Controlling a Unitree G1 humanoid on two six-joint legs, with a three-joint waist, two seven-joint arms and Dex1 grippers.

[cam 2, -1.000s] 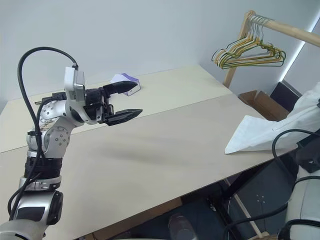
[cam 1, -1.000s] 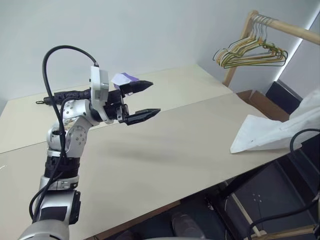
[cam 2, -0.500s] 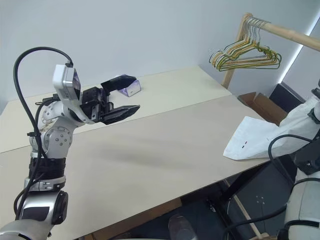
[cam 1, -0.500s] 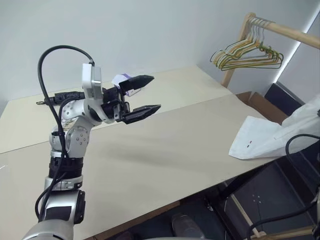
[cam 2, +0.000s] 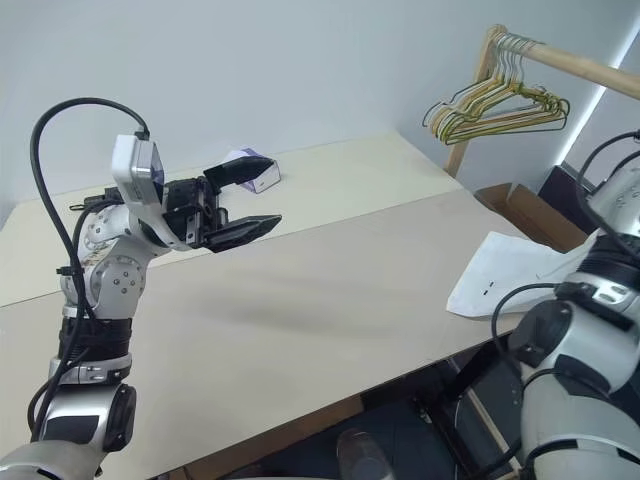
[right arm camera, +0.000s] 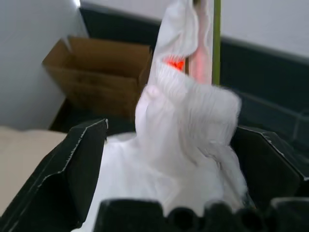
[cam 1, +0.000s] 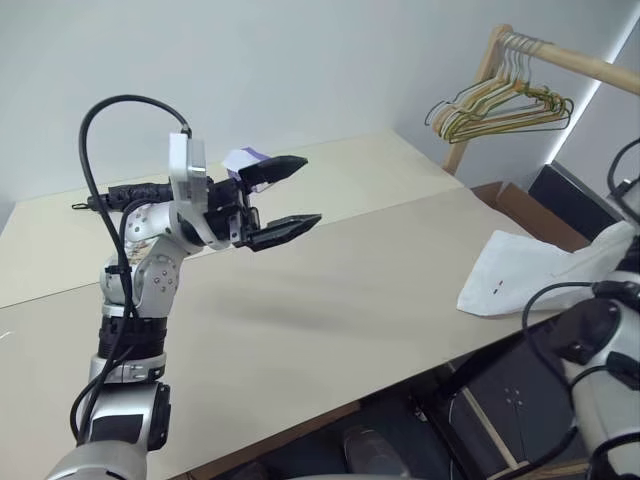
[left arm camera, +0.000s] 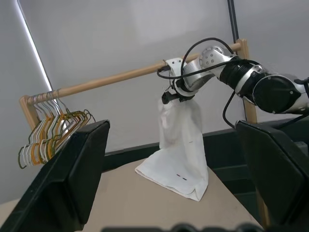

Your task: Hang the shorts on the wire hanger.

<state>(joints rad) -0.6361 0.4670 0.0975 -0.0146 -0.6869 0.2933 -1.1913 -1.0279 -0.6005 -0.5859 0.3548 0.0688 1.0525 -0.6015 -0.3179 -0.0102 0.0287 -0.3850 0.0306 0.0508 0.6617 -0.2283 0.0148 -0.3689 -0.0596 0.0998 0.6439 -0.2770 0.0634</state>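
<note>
We are noting the shorts (left arm camera: 181, 140) hanging long-axis upright at the far right end of the wooden rail (left arm camera: 120, 77). Their gathered waistband is bunched up top at the right gripper (right arm camera: 171, 130), and their hems are trailing onto the corner of the table (cam 1: 330, 290).

The right gripper's fingers are standing wide apart on either side of the waistband, not pinching it. A thin olive line is running up beside the cloth; we are reading it as the wire hanger (right arm camera: 216, 38), though we cannot tell whether the shorts are sitting over it.

The left gripper (cam 1: 305, 192) is hovering above the table well apart from the cloth, with its fingers spread and empty, aiming across toward the shorts. The right arm is by far the nearer, so we are judging that any re-grip or settling falls to it.
</note>
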